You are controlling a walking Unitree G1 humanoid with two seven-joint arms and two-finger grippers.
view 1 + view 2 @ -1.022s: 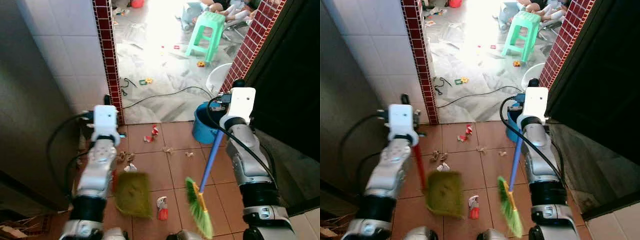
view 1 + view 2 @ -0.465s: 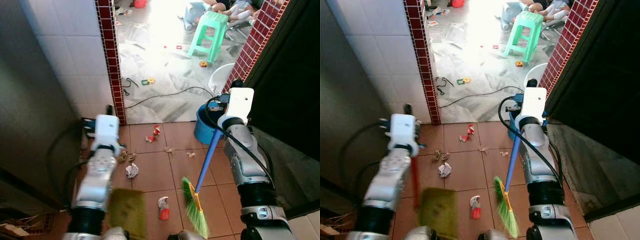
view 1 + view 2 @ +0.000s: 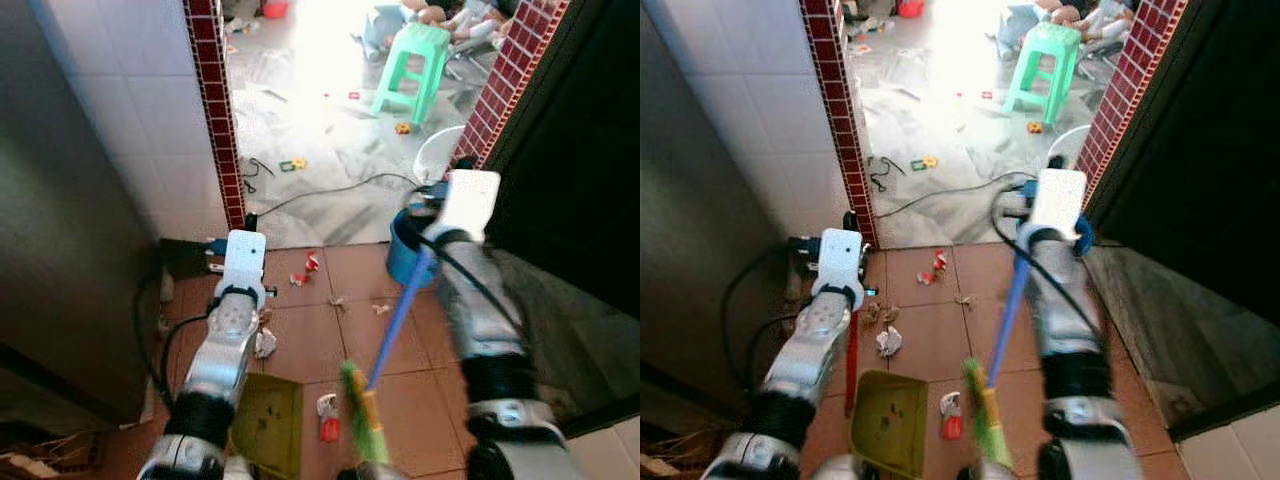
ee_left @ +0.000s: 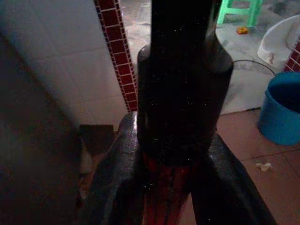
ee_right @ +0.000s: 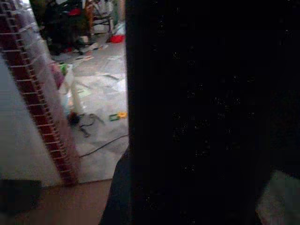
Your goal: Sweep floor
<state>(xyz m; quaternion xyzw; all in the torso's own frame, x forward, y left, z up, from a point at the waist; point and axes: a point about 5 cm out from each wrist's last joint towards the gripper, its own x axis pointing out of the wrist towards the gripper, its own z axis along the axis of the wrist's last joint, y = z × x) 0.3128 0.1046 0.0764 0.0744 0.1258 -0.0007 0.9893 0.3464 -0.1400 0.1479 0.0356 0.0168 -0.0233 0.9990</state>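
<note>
My left gripper (image 4: 164,190) is shut on the red handle (image 3: 851,365) of an olive-green dustpan (image 3: 265,425), which sits low over the brown tiles in front of me. My right gripper (image 3: 436,238) is shut on the blue handle (image 3: 398,312) of a broom; its green bristles (image 3: 356,418) are just right of the dustpan. The right arm is blurred. A red-and-white wrapper (image 3: 326,412) lies between pan and bristles. A crumpled white paper (image 3: 264,343) lies beside my left forearm. Red scraps (image 3: 305,268) and small bits (image 3: 380,309) lie farther ahead.
A blue bucket (image 3: 403,258) stands by the right wall. A red brick pillar (image 3: 215,120) and tiled wall close the left side; a dark door is on the right. Beyond the doorway lie a black cable (image 3: 330,188), toys and a green stool (image 3: 410,65).
The dustpan has swung down and back toward me, then come to rest flatter on the tiles. The broom head has swept left toward it, and the right arm has blurred with motion.
</note>
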